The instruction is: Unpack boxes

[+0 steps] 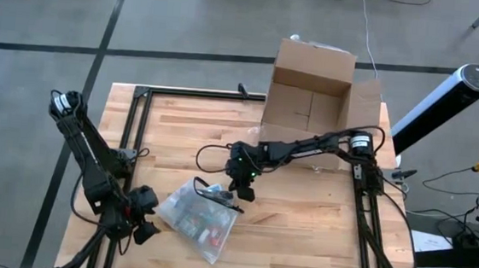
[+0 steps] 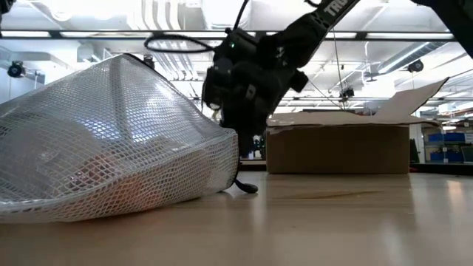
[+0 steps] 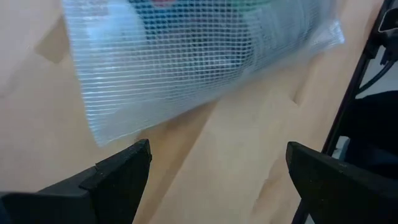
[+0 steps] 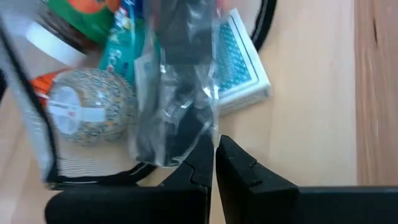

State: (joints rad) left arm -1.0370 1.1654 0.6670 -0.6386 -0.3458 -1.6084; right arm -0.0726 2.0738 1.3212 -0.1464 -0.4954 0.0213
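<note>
**Cardboard box open and looks emptied — right arm working on the mesh pouch**

Cardboard box sits at the far edge of the table, flaps up, interior looks bare from above. No gripper near it.

Mesh zip pouch lies on the near-left part of the table, well apart from the box. Through the mesh: a card deck with a blue patterned back, a speckled round container, something in a clear plastic bag — the rest I can't make out.

Right gripper is at the pouch's far edge, fingers fully closed, tips together right against the clear bag. Can't confirm it has anything pinched — the wrist view shows tips meeting at the bag's edge, no more.

Left gripper sits just beside the pouch's near-left corner, fingers spread wide, holding nothing, a gap of bare table between them and the mesh.

My read: box step is done or nearly, current step is emptying the pouch. Next move needs the left to pin or grip the mesh so the right can draw items out without dragging the whole pouch
</note>
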